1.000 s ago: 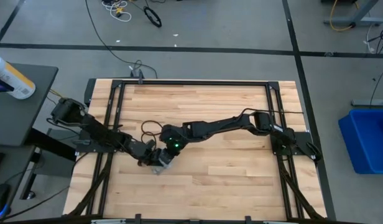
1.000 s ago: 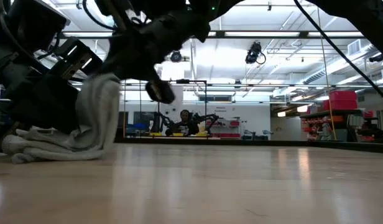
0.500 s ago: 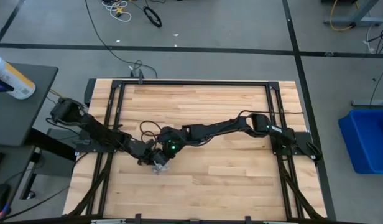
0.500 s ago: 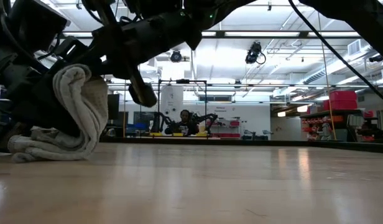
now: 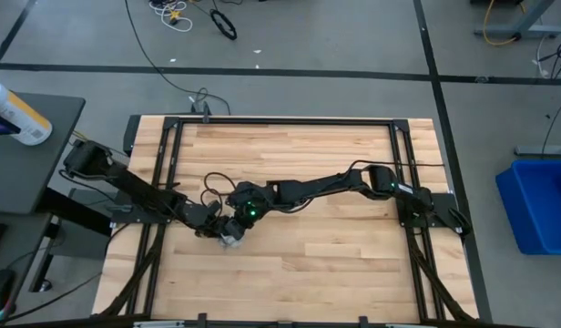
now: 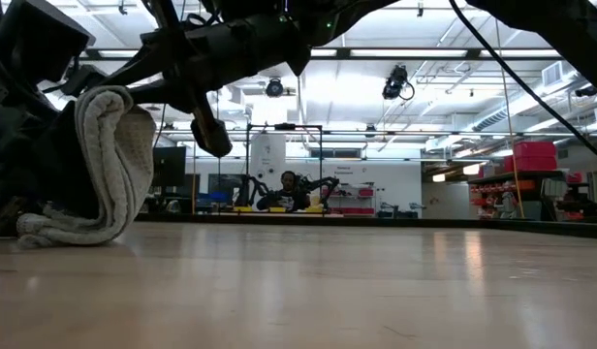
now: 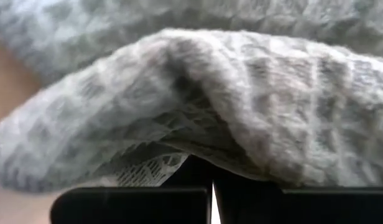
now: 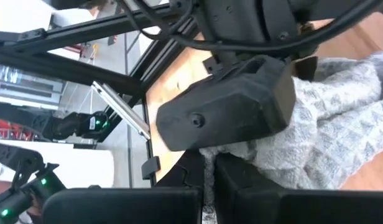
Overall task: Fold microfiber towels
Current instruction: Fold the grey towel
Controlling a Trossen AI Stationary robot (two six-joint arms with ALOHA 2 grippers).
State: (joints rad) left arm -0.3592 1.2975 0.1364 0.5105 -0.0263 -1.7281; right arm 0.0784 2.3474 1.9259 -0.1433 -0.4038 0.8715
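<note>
Grey-blue ribbed towel (image 6: 103, 165) bunched at the left-front part of the wooden bench (image 5: 335, 264), upper part lifted, lower end lying crumpled on the wood. Long axis near upright in the low view, fold arching over the top and hanging down. Left claw (image 5: 210, 228) closed tight on the towel's edge, cloth draped right over its fingers (image 7: 179, 199). Right claw (image 5: 233, 224) pinched shut on the same cloth, just beside the left one, the two nearly touching over the bundle.

a lab: robot workbench (image 5: 353, 264), red storage racks (image 6: 531, 179).
</note>
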